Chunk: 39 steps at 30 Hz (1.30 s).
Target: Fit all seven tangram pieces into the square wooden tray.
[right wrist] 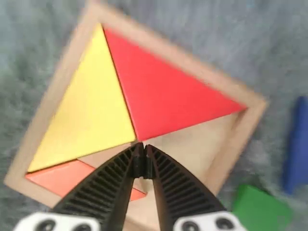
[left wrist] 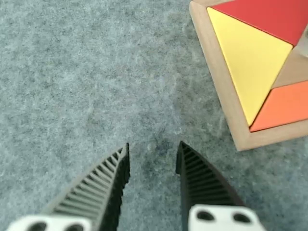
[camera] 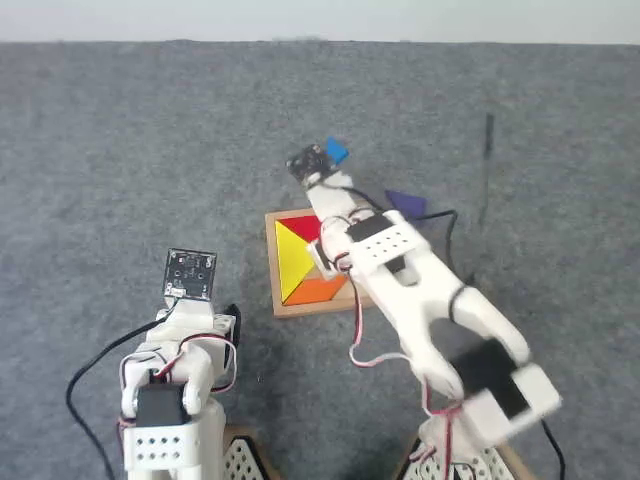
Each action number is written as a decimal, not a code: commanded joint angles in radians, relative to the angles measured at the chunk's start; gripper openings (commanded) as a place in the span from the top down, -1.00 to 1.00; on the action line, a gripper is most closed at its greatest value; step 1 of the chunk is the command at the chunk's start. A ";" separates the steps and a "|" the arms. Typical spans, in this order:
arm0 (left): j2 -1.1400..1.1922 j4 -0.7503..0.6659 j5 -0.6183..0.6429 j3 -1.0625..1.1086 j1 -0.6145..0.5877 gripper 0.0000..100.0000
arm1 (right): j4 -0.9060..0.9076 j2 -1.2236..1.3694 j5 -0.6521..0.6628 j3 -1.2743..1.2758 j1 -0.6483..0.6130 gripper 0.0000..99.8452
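**Desk:** Log entry, please. Right pincer first.

**Operator:** I read the right gripper [right wrist: 143, 163] as fully closed: the ribbed fingers [right wrist: 115, 185] meet at their tips and have hold of nothing. It hangs over the tray [right wrist: 55, 94], above the bare wood next to the point where the big pieces meet.

**Desk:** What is seated?

**Operator:** I count three pieces. The yellow triangle [right wrist: 91, 106] lies along one rim, and the red triangle [right wrist: 163, 91] is flush against it. The orange piece [right wrist: 62, 178] fills the corner beside the yellow one. The rest of the floor is bare wood.

**Desk:** Loose pieces?

**Operator:** The blue piece [right wrist: 296, 144] and green piece [right wrist: 260, 209] lie on the grey carpet [camera: 120, 150], just outside the tray and near each other. From the high view I see the purple piece [camera: 405, 203] to the right of the tray, close to the arm.

**Desk:** Left side?

**Operator:** The left gripper [left wrist: 154, 147] is parted, with nothing between its fingers. It sits low over the carpet, near a tray corner but not touching it.
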 commanded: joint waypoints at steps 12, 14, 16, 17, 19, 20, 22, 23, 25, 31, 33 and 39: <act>-0.028 0.009 -0.006 -0.008 0.003 0.69 | 0.262 -0.232 0.098 0.006 0.268 0.75; -0.028 0.009 -0.006 -0.008 0.003 0.69 | 0.259 -0.180 0.098 -0.009 0.266 0.66; -0.028 0.009 -0.006 -0.008 0.003 0.69 | 0.259 -0.113 0.100 -0.041 0.271 0.60; -0.028 0.009 -0.006 -0.008 0.003 0.69 | 0.259 -0.076 0.100 -0.061 0.274 0.58; -0.028 0.009 -0.006 -0.008 0.003 0.69 | 0.259 0.012 0.100 -0.106 0.274 0.54; -0.028 0.009 -0.006 -0.008 0.003 0.69 | 0.259 0.054 0.100 -0.129 0.274 0.52; -0.028 0.009 -0.006 -0.008 0.003 0.69 | 0.259 0.122 0.100 -0.167 0.274 0.48; -0.028 0.009 -0.006 -0.008 0.003 0.69 | 0.262 0.150 0.100 -0.186 0.275 0.47; -0.028 0.009 -0.006 -0.008 0.003 0.69 | 0.262 0.185 0.100 -0.210 0.286 0.47; -0.028 0.009 -0.006 -0.008 0.003 0.69 | 0.259 0.213 0.098 -0.224 0.343 0.47; -0.028 0.009 -0.006 -0.008 0.003 0.69 | 0.259 0.209 0.095 -0.224 0.360 0.47; -0.028 0.009 -0.006 -0.008 0.003 0.69 | 0.259 0.214 0.095 -0.224 0.367 0.47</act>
